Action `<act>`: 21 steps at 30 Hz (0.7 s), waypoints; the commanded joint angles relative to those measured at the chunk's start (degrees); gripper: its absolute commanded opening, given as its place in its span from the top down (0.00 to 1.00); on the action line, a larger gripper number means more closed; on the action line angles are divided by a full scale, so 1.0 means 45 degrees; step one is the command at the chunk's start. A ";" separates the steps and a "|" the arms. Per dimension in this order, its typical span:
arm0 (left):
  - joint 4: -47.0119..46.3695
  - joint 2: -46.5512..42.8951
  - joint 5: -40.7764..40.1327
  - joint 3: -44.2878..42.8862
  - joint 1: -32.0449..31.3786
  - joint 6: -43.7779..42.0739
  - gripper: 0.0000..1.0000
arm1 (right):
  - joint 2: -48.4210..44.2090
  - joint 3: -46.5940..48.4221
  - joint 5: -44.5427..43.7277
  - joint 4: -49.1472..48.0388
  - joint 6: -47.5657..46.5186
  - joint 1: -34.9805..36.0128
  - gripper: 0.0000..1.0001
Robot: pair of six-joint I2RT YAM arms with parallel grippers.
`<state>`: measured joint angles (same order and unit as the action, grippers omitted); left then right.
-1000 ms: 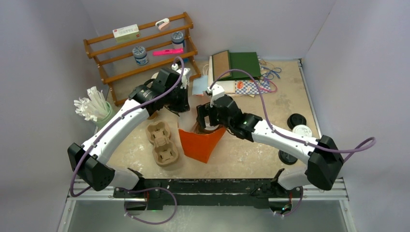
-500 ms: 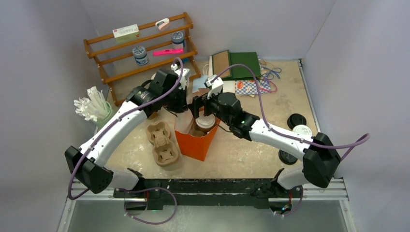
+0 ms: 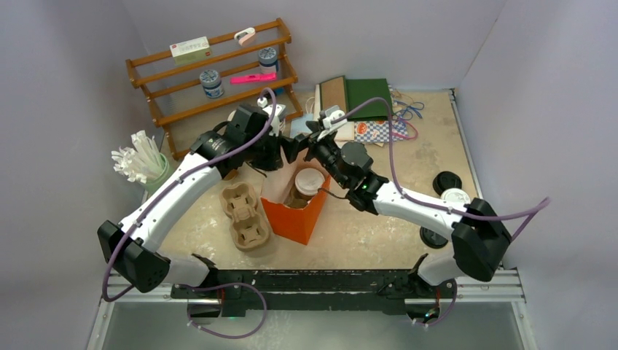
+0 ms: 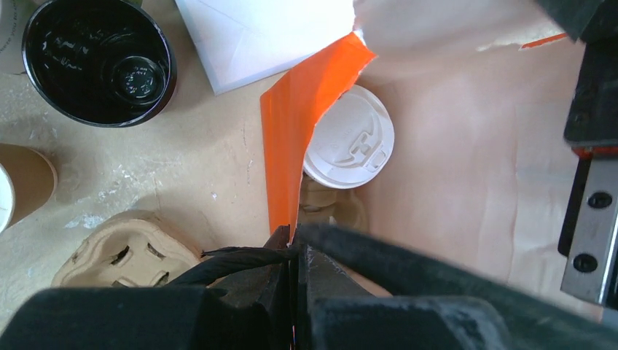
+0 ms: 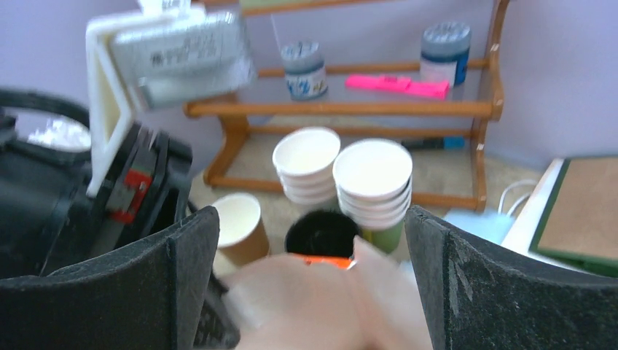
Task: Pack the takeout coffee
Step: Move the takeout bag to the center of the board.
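An orange paper bag stands upright mid-table, its pale inside showing in the left wrist view. A takeout coffee with a white lid stands inside it, on a cardboard carrier, and also shows in the left wrist view. My left gripper is shut on the bag's orange rim and holds the mouth open; in the top view it is at the bag's far left corner. My right gripper is open and empty above the bag's far edge. An open brown kraft cup stands behind the bag.
A black cup and two stacks of white cups stand before the wooden rack. An empty cardboard carrier lies left of the bag. A jar of straws stands far left. Loose lids lie right. Books lie behind.
The bag stayed upright and open. My right gripper let go of the lidded cup inside it and drew back toward the far side. My left gripper kept its hold on the rim.
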<state>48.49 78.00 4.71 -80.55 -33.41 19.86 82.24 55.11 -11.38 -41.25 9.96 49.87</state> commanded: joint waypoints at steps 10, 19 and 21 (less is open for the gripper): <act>-0.0366 -0.0583 -0.0007 0.0123 0.0012 -0.0448 1.00 | 0.1974 0.1992 -0.1298 -0.5260 -0.0903 -0.0015 0.01; -0.0360 -0.0842 -0.0319 0.0441 -0.0009 -0.0402 1.00 | 0.0685 0.2658 -0.1976 -0.3745 -0.0584 -0.0018 0.02; -0.0435 -0.0917 -0.0289 0.0567 0.0001 -0.0327 1.00 | 0.0451 0.2978 -0.2717 -0.3147 -0.0519 -0.0023 0.02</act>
<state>46.52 75.07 3.55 -79.81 -33.39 18.87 89.03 62.94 -18.50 -54.52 6.31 49.50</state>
